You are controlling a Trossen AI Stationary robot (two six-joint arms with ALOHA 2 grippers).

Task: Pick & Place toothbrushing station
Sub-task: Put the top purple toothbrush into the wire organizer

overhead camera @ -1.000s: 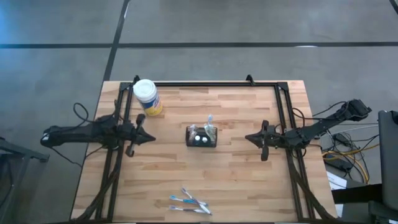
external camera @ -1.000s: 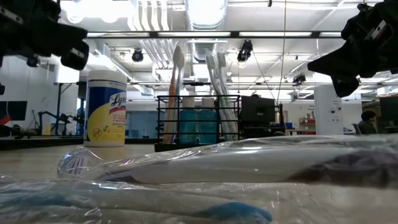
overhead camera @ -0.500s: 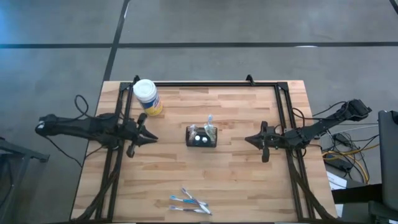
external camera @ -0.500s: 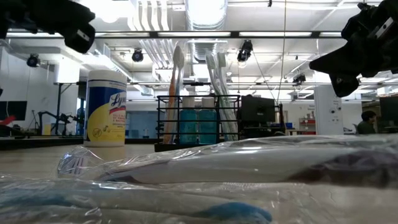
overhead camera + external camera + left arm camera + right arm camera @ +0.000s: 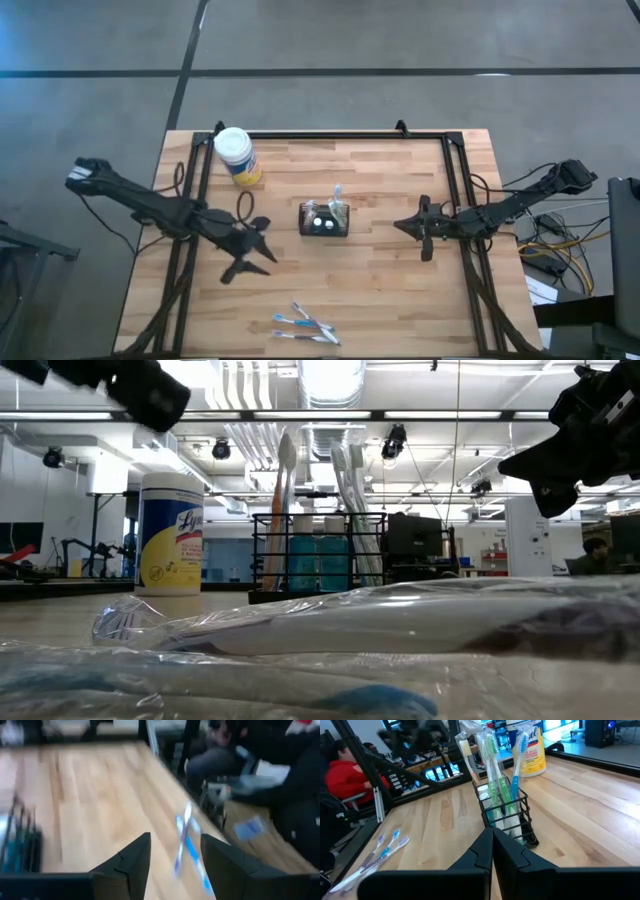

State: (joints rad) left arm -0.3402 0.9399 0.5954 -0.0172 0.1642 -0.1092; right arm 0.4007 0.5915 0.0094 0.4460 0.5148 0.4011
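The toothbrushing station (image 5: 325,220), a small black wire-mesh caddy with toothbrushes standing upright in it, rests on its base at the table's middle; it also shows in the low view (image 5: 318,560) and the right wrist view (image 5: 507,815). My left gripper (image 5: 262,256) hangs open above the table, to the caddy's near left, with nothing between its fingers (image 5: 135,860). It faces the wrapped toothbrushes (image 5: 187,845). My right gripper (image 5: 400,224) is shut and empty to the right of the caddy, pointing at it (image 5: 492,832).
A yellow tub with a white lid (image 5: 237,155) stands at the far left. Several wrapped toothbrushes (image 5: 305,325) lie by the near edge. Black frame rails (image 5: 455,180) run along the table's sides and back. People sit beyond the table (image 5: 340,775).
My left gripper has swung from the table's left side toward the near edge and the right, turning toward the wrapped toothbrushes, and its fingers have opened. The caddy and my right arm have kept still.
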